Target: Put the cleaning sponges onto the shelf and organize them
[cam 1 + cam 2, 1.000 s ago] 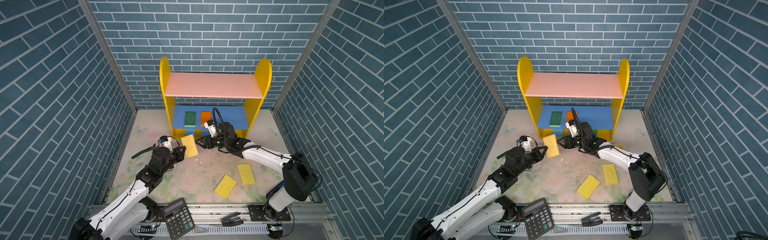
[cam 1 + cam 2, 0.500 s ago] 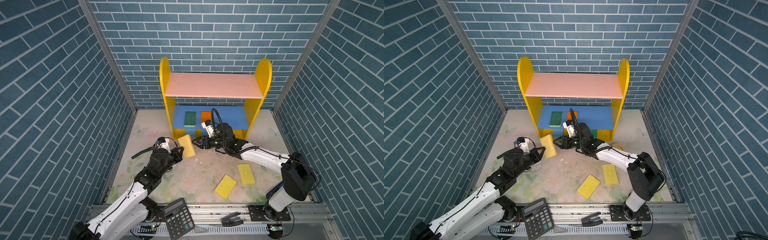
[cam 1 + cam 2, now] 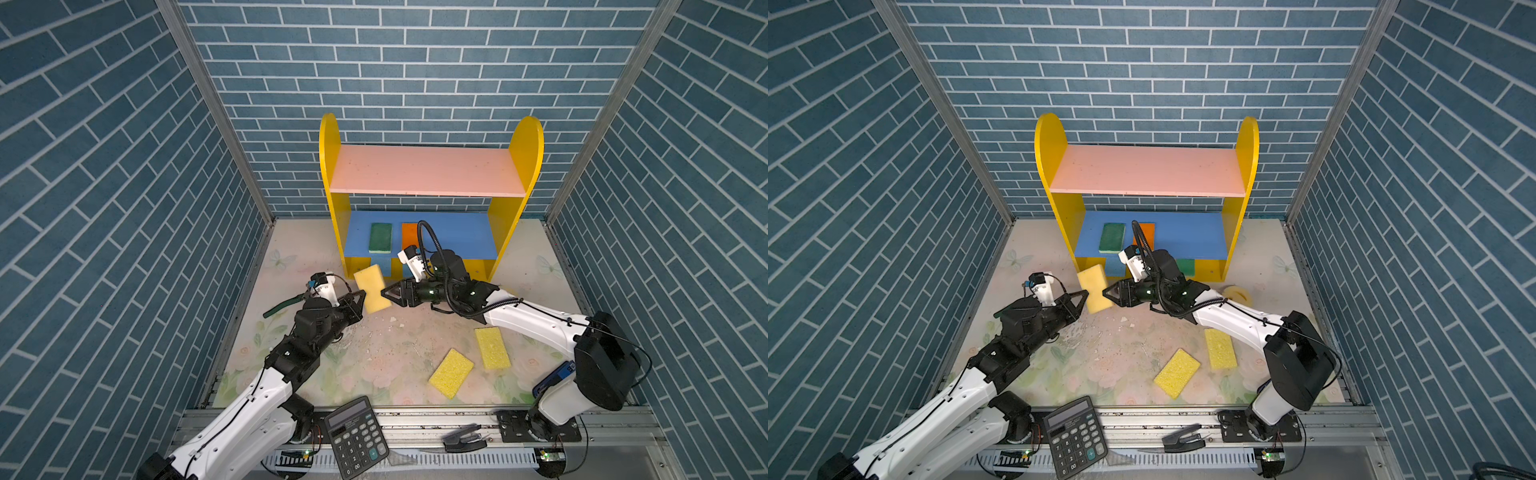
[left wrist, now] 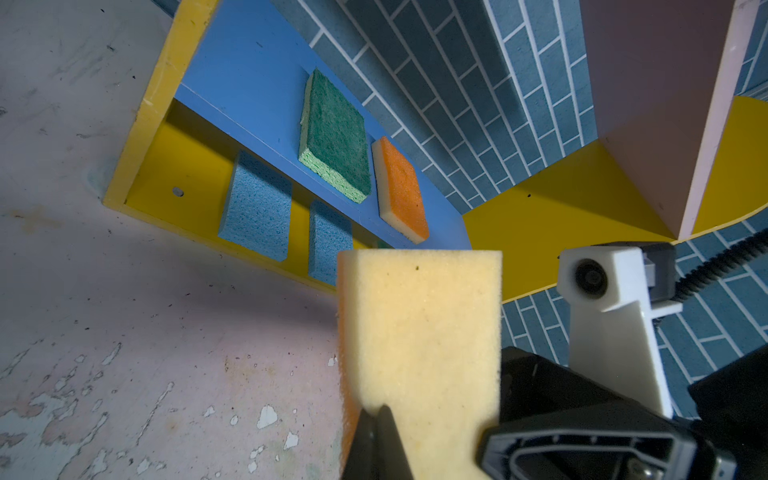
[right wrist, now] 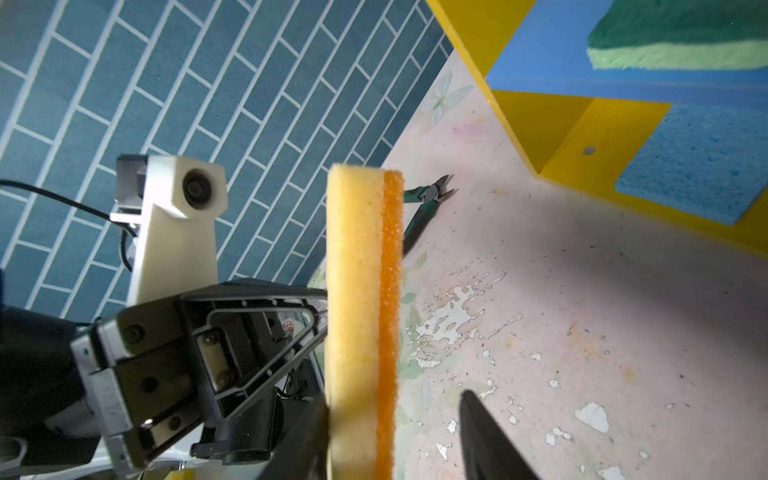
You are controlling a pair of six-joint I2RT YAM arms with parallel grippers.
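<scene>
The shelf is set against the back wall. Just before its base, the yellow-orange sponge is held up, pinched tight by the left gripper. Its opposite edge is straddled by the right gripper, whose jaws are parted and not yet clamped.

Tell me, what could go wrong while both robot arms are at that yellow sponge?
1. The left end effector pinches the yellow sponge only at one edge, and the right end effector has its jaws open around the opposite edge. If the left lets go too soon, the sponge might drop to the floor.
2. The two end effectors' tips nearly meet, so they might bump.
</scene>
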